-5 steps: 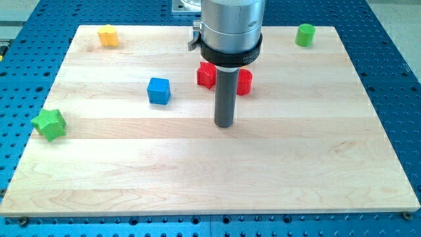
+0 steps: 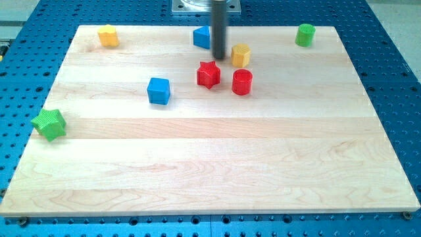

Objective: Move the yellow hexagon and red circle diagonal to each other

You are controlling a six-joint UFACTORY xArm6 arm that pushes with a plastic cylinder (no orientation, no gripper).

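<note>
Yellow hexagon (image 2: pixel 241 54) sits just right of my tip (image 2: pixel 219 58)

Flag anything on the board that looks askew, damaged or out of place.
Nothing stands out. All blocks sit flat on the board. My tip is beside the yellow hexagon, on its left in the view, above the red star and red circle.

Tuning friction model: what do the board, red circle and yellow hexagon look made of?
Board: light wood, smooth, visible grain and plank seams. Red circle and yellow hexagon: probably plastic, matte, uniform colour; too small to confirm. My tip sits just left of the hexagon.
</note>
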